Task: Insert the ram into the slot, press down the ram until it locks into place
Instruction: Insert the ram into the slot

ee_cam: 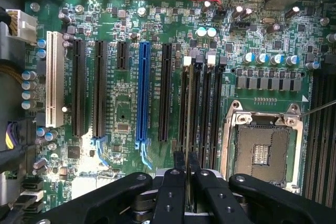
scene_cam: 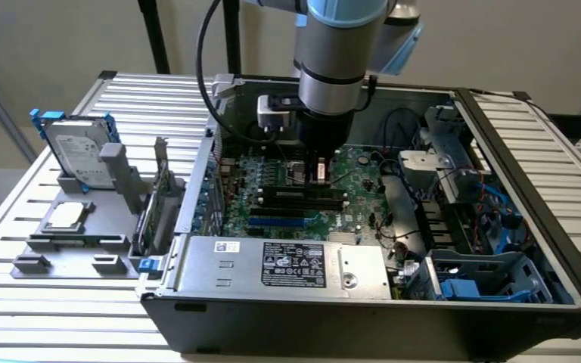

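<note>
The power supply (scene_cam: 281, 265) at the near side of the computer case (scene_cam: 532, 159) carries a white barcode sticker and a black label with rows of marks. The print on both is too small to read. So is the label on the hard drive (scene_cam: 76, 151), which stands in a grey holder (scene_cam: 79, 243) outside the case. In the wrist view, fine white lettering runs on the green motherboard (ee_cam: 123, 98) beside the blue slot (ee_cam: 142, 93), but it cannot be made out either.

The arm reaches down into the open case. The gripper (ee_cam: 187, 157) has its two black fingers (ee_cam: 179, 162) drawn almost together, leaving a narrow gap between them. In that gap sits the ram (ee_cam: 187, 142), seen edge-on as a thin dark line. It stands on its long edge and its flat faces meet the fingers.

The long axis of the ram runs straight along the slot (ee_cam: 187, 64) and parallel to the blue slot. In the exterior view this bank of slots runs from the exterior view's left to its right.

The slot is the outermost of four alike and has a white clip at its far end. It lies next to a long black slot (ee_cam: 165, 93) and farthest from the open processor socket (ee_cam: 261, 148). The ram lies directly over this slot. Whether it is seated or locked I cannot tell.
</note>
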### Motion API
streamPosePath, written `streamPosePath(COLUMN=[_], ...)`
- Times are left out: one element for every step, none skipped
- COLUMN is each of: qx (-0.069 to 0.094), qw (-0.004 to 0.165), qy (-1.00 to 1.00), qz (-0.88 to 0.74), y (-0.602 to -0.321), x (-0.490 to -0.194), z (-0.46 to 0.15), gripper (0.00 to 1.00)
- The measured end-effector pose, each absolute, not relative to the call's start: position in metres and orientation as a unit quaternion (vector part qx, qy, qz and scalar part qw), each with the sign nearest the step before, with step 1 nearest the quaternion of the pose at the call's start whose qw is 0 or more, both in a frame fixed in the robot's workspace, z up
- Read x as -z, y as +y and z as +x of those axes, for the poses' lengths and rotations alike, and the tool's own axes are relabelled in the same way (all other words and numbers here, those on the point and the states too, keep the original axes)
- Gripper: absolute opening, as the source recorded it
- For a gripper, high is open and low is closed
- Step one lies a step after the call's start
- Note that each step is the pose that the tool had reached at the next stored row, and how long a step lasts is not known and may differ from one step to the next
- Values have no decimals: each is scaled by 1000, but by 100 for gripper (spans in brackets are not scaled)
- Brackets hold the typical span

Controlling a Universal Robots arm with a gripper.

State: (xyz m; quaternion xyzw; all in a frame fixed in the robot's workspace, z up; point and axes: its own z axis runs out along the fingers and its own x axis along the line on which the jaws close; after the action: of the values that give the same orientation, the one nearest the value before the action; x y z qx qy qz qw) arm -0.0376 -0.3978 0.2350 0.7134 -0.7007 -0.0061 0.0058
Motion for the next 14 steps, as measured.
streamPosePath(qx=[6, 5, 5, 4, 4, 4, 4, 3, 3, 2, 2, 2, 1, 1], qw=[5, 5, 4, 4, 4, 4, 5, 5, 5, 5, 5, 6, 6, 6], qy=[-701, -702, -703, -703, -704, -705, -705, -705, -706, -706, -706, -706, -706, -706], qz=[713, 712, 712, 711, 710, 709, 709, 709, 709, 709, 708, 708, 708, 709], y=[-398, -398, -398, -398, -398, -398, -398, -398, -398, -398, -398, -398, -398, -398], x=[-235, -235, -234, -234, -234, -234, -234, -233, -233, -232, -232, -232, -231, -231], z=[-38, -39, -39, -39, -39, -39, -39, -39, -39, -39, -39, -39, -39, -39], gripper=[13, 13, 13, 13, 13, 13, 13, 13, 13, 13, 13, 13, 13, 13])
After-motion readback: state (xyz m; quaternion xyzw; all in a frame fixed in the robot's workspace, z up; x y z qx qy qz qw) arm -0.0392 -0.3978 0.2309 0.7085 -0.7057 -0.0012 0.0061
